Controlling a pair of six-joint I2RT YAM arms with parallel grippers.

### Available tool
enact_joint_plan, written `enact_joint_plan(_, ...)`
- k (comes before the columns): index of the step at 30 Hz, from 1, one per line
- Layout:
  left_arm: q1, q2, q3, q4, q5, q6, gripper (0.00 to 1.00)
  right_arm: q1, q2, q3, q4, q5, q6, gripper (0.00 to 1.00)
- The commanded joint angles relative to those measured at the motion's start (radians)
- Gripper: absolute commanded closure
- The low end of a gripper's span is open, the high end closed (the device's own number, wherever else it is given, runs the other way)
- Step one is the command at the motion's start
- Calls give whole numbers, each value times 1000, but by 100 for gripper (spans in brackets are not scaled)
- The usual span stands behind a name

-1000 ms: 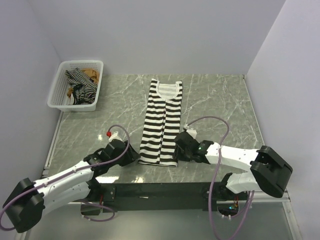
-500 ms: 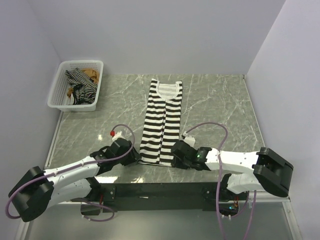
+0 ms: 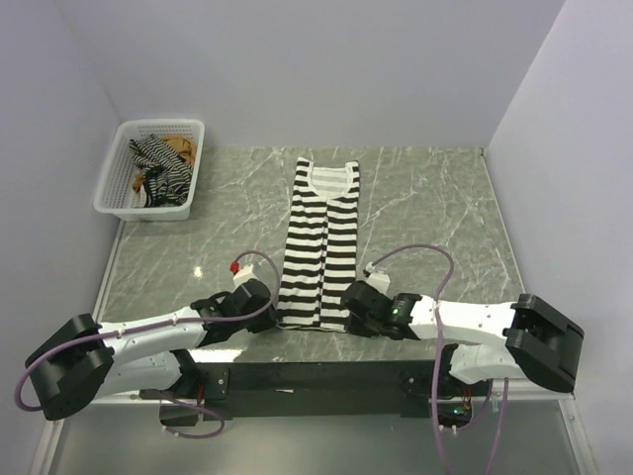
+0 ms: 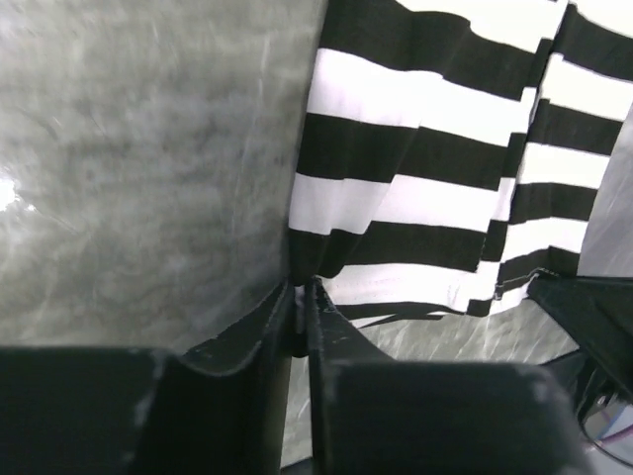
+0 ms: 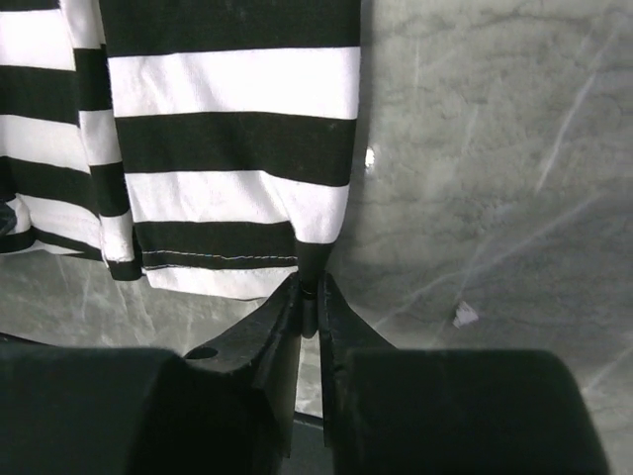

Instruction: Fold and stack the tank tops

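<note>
No legible txt, labels or nos. anywhere.

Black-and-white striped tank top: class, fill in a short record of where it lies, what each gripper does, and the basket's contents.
top: black-and-white striped tank top, flat on the marble table, neckline far
left gripper: shut on its near left hem corner
right gripper: shut on its near right hem corner
basket: white mesh basket, far left, holds dark striped fabric and tan fabric
</note>
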Motion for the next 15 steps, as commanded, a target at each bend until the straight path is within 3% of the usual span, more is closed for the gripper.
enact_joint_plan(1, -39, 14, -8, -109, -7, -11, 85, 23, -31, -32, -94, 24, -3, 84)
enact_joint_plan(6, -96, -35, 32, -187, -15, -23, 99, 70, -87, 4, -195, 59, 2, 94)
enact_joint_plan(11, -161, -133, 66, -277, -27, -57, 100, 162, -138, 57, -297, 108, 48, 98)
enact_joint_plan(15, -158, -159, 154, -319, -84, -22, 99, 157, -147, 121, -330, 159, 16, 98)
